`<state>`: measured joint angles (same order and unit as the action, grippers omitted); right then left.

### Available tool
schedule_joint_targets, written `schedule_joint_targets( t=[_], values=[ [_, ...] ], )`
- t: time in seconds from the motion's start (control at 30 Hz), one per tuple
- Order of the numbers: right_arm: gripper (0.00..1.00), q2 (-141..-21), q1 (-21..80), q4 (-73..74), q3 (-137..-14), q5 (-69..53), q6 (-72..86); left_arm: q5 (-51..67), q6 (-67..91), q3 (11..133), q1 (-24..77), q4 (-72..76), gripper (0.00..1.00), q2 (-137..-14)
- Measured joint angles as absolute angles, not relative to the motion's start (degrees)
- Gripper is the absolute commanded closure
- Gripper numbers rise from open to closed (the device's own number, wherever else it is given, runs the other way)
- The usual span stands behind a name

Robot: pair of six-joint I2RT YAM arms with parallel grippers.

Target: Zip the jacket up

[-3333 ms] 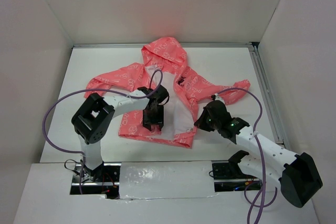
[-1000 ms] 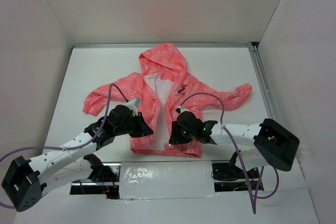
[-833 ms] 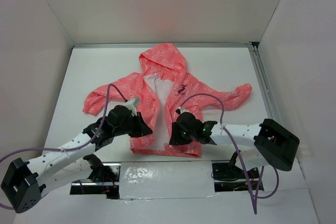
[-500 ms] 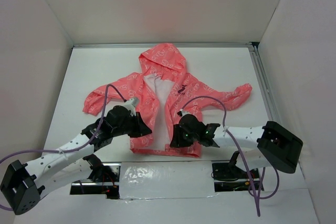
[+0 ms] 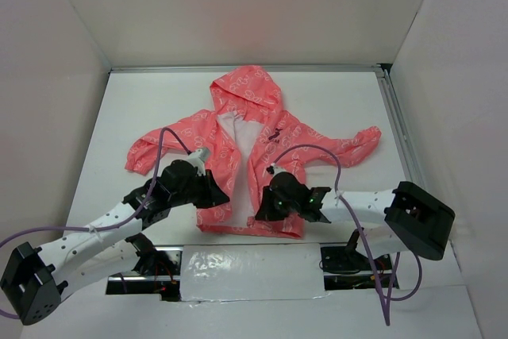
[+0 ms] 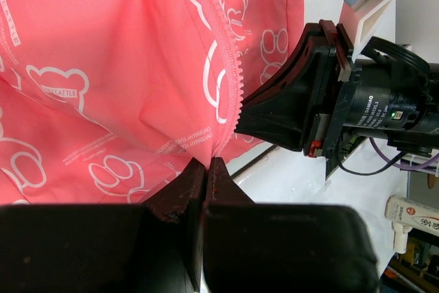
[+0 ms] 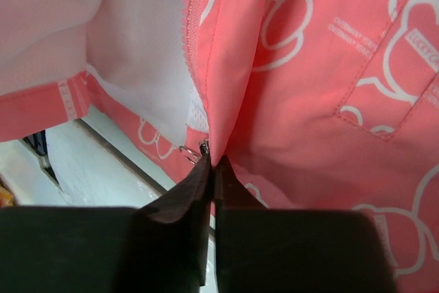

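L gripper (image 6: 206, 169) clamps jacket (image 5: 246, 89) hem; R gripper (image 7: 212, 166) too

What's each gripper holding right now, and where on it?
Both grip the jacket: the left gripper pinches one zipper edge near the hem, the right gripper the other.

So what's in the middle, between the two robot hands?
Pale lining of the open jacket lies between the left gripper and right gripper; the top view shows it.
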<state>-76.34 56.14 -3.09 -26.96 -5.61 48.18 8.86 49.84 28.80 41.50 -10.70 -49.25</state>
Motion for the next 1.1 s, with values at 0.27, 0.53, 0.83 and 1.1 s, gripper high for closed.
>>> schedule_joint_targets(
  t=[0.27,0.53,0.83,1.1],
  values=[
    [1.00,-74.0,55.5,-11.0,-23.8,-9.9,46.0,9.5,49.6,29.0,41.5,-10.7,1.00,-49.4],
    [1.00,-60.6,55.4,-17.6,-23.5,-14.7,40.6,11.1,49.6,32.0,41.5,-9.1,1.00,-47.5],
    [1.00,-54.7,54.7,-22.8,-23.2,-16.3,39.6,13.0,51.4,32.6,41.5,-5.5,0.94,-43.6],
    [1.00,-51.1,53.6,-15.3,-22.8,-7.4,42.4,13.4,51.0,32.8,41.5,-7.6,0.52,-46.4]
  ],
)
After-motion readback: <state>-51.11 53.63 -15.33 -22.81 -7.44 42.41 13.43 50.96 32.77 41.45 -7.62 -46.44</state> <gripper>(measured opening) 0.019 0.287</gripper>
